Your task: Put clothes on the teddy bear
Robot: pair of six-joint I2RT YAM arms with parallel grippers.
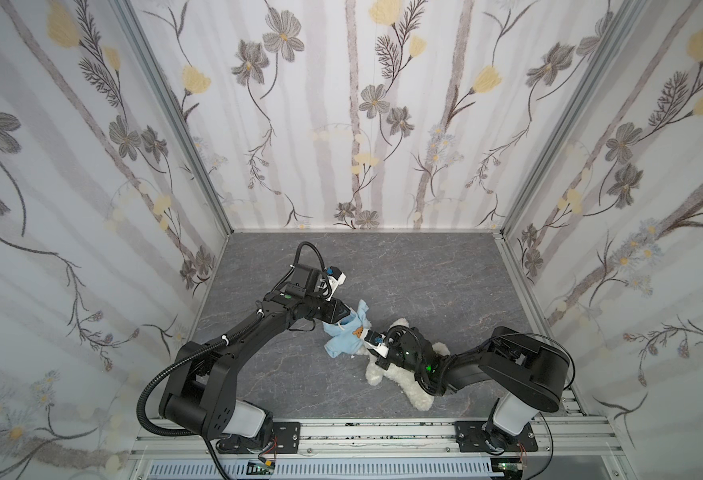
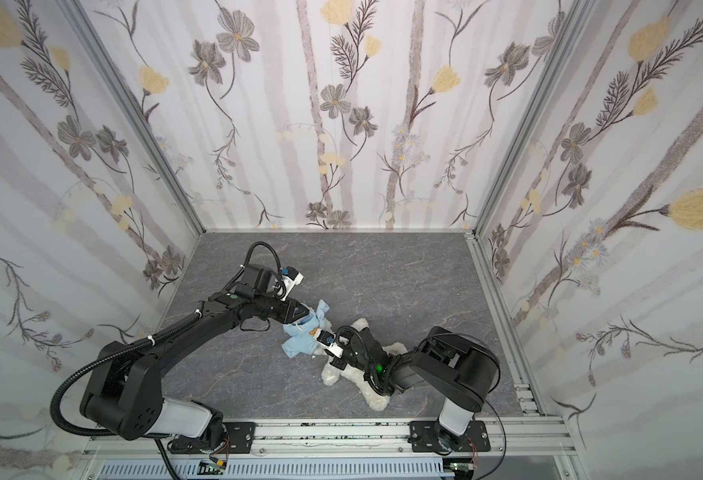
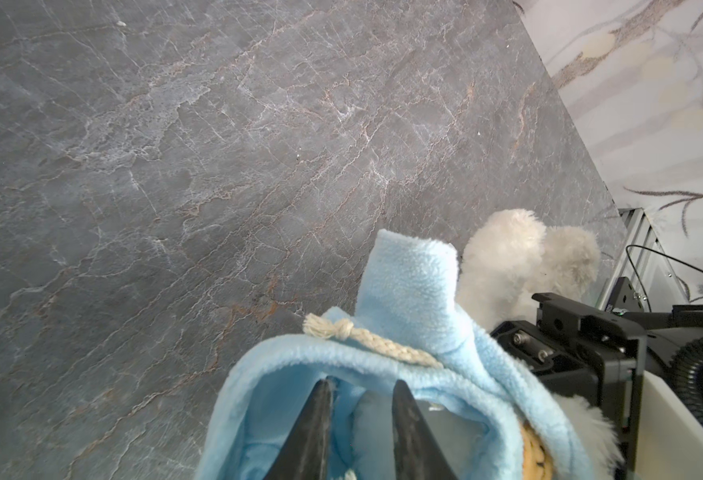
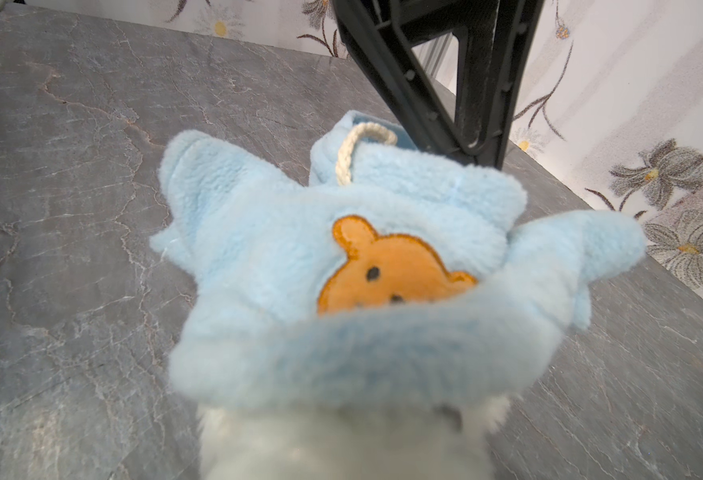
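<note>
The light-blue hoodie (image 1: 339,343) (image 2: 299,343) with its orange bear patch (image 4: 387,270) hangs between my two grippers near the table's middle. My left gripper (image 3: 364,384) (image 1: 346,316) reaches into the hood opening, nothing gripped between its parted fingers (image 3: 318,419). The white teddy bear (image 1: 403,386) (image 2: 358,378) lies sprawled under my right arm. My right gripper (image 1: 367,345) points at the hoodie's hem. Its fingers are buried in white fur (image 4: 341,449), which enters the hem. An ear and a paw (image 3: 503,257) show beside the sleeve (image 3: 408,282).
The grey marble tabletop (image 1: 424,274) is bare behind and to the right of the bear. Floral walls close in three sides, and an aluminium rail (image 1: 362,432) carrying both arm bases runs along the front edge. The left gripper's black fingers (image 4: 445,83) cross the right wrist view.
</note>
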